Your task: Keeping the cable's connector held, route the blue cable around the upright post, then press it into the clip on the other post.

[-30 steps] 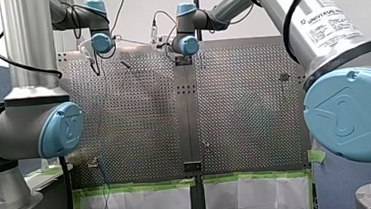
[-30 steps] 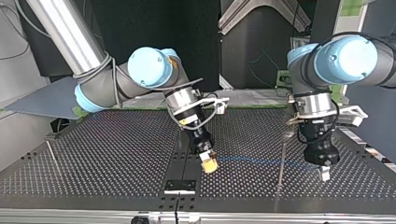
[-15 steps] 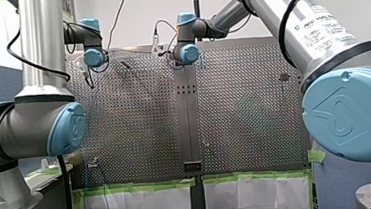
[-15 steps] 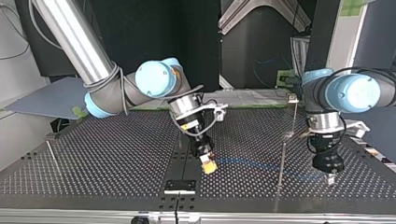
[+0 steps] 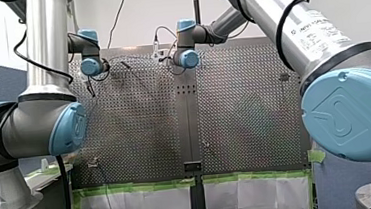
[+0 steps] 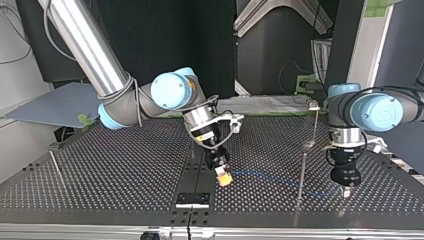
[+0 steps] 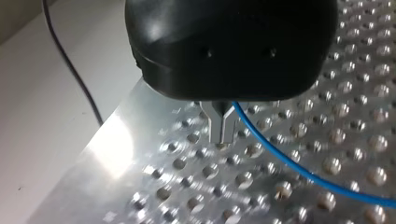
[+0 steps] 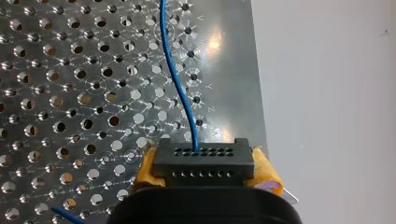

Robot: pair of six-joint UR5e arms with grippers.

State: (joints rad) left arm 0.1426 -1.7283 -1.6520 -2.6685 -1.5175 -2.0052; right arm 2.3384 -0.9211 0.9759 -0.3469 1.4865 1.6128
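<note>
Routing under way; connector kept, clip step still to do.

My right gripper (image 6: 224, 178) clamps the connector (image 8: 204, 161) between its yellow pads; my left gripper (image 7: 223, 133) has its metal fingers pinched on the blue cable (image 6: 270, 177), low over the table (image 6: 125, 170), beyond the upright post (image 6: 301, 172); whether the cable bends around the post I cannot tell; pressing it into the clip is left. Against a second ago, my left wrist has sunk lower; the right gripper has too.

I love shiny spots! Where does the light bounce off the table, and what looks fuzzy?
Left wrist view: a bright glare patch on the table beside my left gripper, whose black body looks blurry up close. Right wrist view: a small shiny spot on the table near the blue cable; the connector looks sharp.
</note>
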